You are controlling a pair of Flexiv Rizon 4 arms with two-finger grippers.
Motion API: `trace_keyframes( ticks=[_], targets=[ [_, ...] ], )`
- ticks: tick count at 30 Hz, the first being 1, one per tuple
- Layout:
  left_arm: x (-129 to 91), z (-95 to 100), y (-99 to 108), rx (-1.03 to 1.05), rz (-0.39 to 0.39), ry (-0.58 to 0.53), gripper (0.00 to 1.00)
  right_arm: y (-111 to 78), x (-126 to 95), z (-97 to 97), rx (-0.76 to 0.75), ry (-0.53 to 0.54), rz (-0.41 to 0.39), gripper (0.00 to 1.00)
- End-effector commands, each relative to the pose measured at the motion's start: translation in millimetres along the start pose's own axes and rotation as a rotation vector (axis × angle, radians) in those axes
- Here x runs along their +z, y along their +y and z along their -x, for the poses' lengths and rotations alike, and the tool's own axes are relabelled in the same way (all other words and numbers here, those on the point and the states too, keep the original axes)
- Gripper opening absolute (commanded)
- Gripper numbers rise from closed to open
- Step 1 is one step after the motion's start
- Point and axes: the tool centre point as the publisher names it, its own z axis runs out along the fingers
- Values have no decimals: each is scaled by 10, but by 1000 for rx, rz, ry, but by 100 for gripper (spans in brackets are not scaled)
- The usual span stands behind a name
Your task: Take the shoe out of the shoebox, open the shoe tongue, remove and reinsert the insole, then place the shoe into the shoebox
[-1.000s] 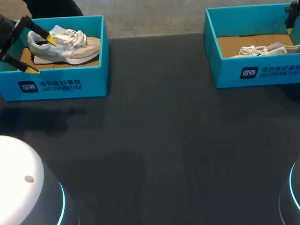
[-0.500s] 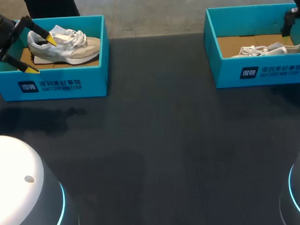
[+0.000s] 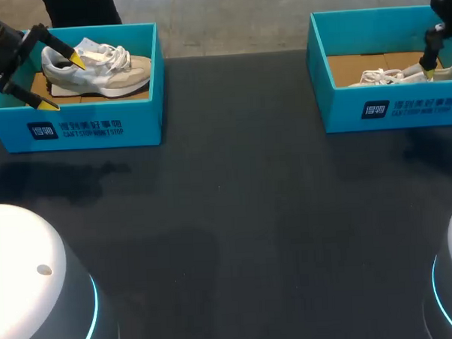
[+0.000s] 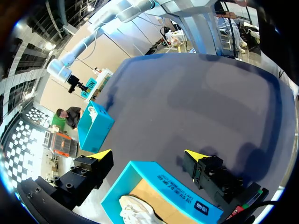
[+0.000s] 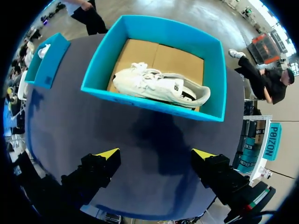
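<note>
Shoe (image 3: pixel 94 70) sits inside left shoebox (image 3: pixel 134 121). Left claw (image 3: pixel 62 82) spread: one tip at shoe's heel, other at box's front wall. Risk: closing pinches wall, dragging box. Right claw (image 5: pixel 156 154) spread, well apart from that box.

The left box (image 3: pixel 74 129) and right box (image 3: pixel 403 108) each carry a dark square logo and dark print on the front wall. The right box's shoe (image 5: pixel 161 88) bears a small dark side mark.
</note>
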Motion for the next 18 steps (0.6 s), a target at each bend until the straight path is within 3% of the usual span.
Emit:
trace_keyframes(
  ticks=[1,14,18],
  targets=[
    [-5,-2,-5,0,2,3,100,-166,-83,-103,-54,16,13,100],
    [-5,-2,-5,0,2,3,100,-183,-92,-156,-70,10,11,100],
    [-110,-16,121,13,21,23,100,-183,-92,-156,-70,10,11,100]
  ],
)
